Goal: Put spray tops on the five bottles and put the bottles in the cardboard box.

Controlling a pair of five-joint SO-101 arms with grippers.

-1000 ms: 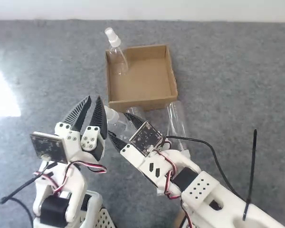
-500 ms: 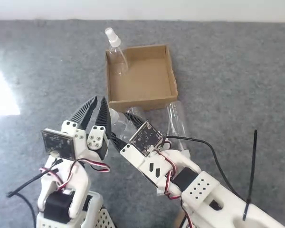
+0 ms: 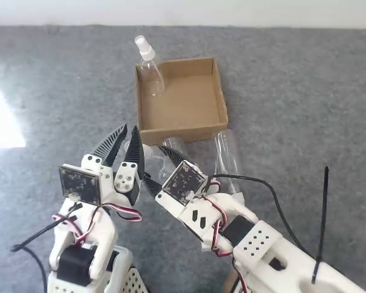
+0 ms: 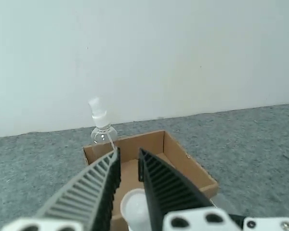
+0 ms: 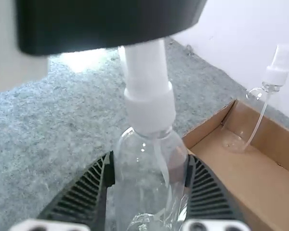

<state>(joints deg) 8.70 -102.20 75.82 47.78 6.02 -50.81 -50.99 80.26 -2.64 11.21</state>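
Note:
My right gripper [image 3: 154, 162] is shut on a clear bottle [image 5: 147, 163] and holds it upright in front of the cardboard box [image 3: 222, 97]. A white spray top [image 5: 147, 98] sits on that bottle's neck. My left gripper [image 3: 130, 130] stands open just left of it, and the spray top [image 4: 135, 206] shows low between its two black fingers. A dark part of the left gripper covers the head of the spray top in the right wrist view. Another bottle [image 3: 152, 76] with a spray top stands in the box's far left corner.
Two clear bottles [image 3: 229, 152] without tops lie on the grey table against the box's near wall, right of my right gripper. A black cable [image 3: 274, 201] loops beside the right arm. A white wall [image 4: 183, 57] rises behind the box.
My left gripper has moved right and slightly forward, up to the spray top of the held bottle. The right gripper and its bottle have stayed in place.

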